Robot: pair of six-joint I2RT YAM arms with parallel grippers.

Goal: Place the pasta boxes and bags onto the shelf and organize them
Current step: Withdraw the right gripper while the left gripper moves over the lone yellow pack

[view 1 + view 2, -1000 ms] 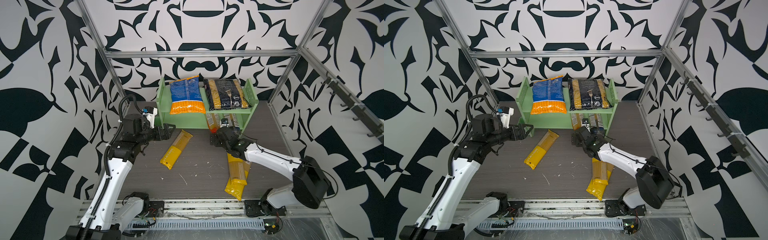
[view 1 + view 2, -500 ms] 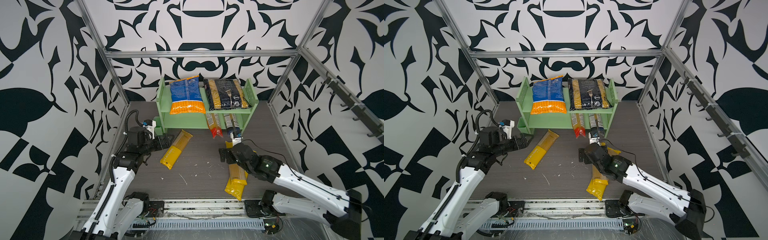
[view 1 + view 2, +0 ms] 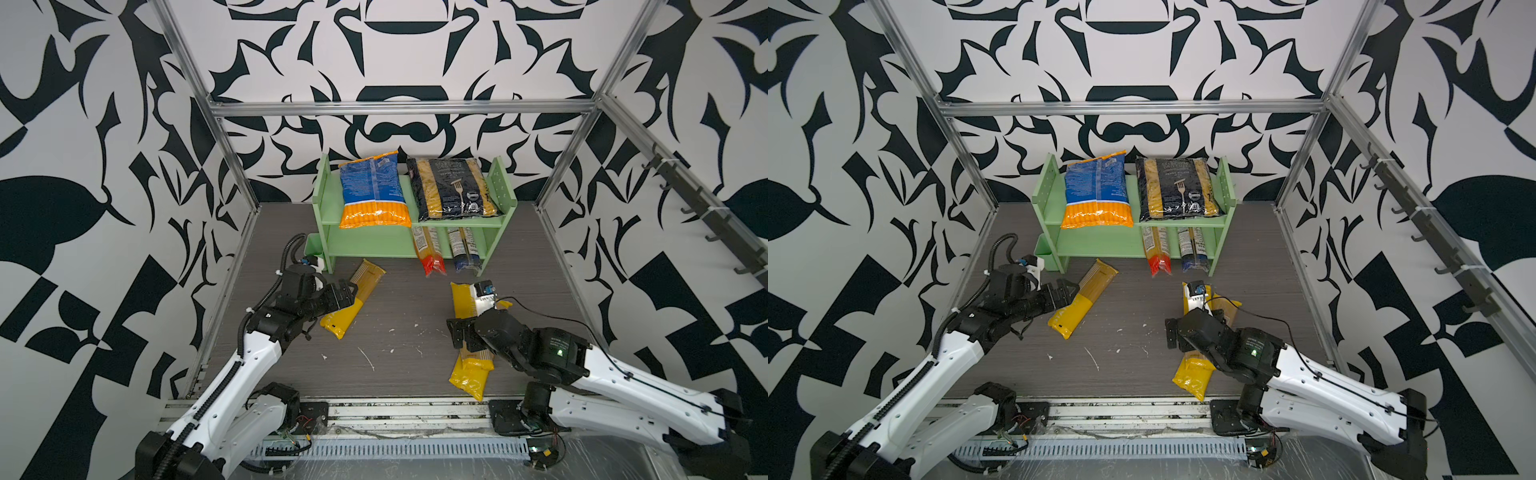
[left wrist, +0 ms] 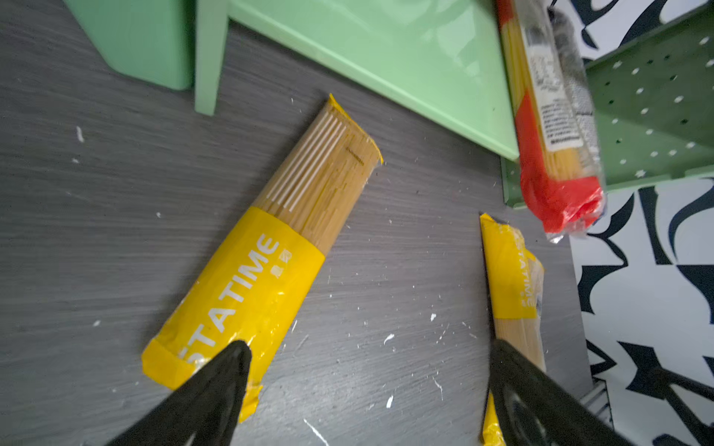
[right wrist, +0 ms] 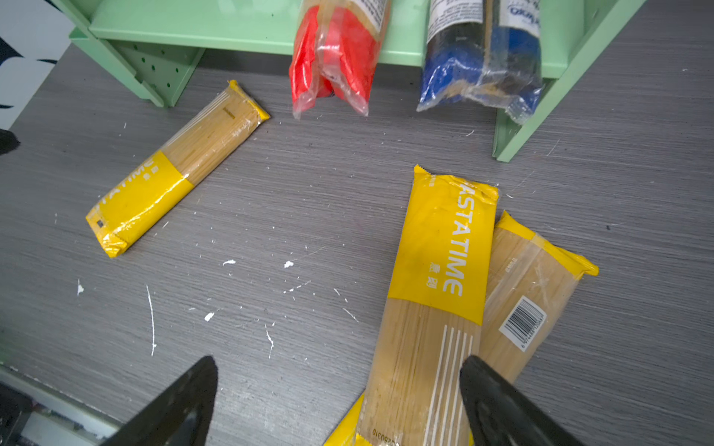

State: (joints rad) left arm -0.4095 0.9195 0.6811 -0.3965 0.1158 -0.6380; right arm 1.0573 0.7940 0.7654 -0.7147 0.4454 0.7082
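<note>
Both grippers are spread wide, nothing held. Left gripper [image 3: 347, 293] hangs over the yellow end of a lone spaghetti pack [image 3: 355, 303]. That pack lies diagonal on the surface [image 3: 395, 299], left of centre, tan end just short of the left front leg of the shelf [image 3: 374, 243]. In the left wrist view one finger [image 4: 216, 382] overlaps the yellow end; I can't tell if it touches.

Right gripper [image 3: 457, 332] sits over two more yellow packs near the front edge, right of centre. The top pack [image 5: 436, 270] lies partly across the lower pack [image 5: 533, 293].

Shelf stands mid rear edge.
- Top tier: blue-orange bag [image 3: 372, 189] left, black penne bag [image 3: 453, 189] right, side by side.
- Bottom tier, right half: red-ended pack [image 3: 428, 253] and blue-ended pack [image 3: 465, 251], ends poking past the front lip.

Small green cup [image 3: 311, 245] sits against the shelf's left side.
</note>
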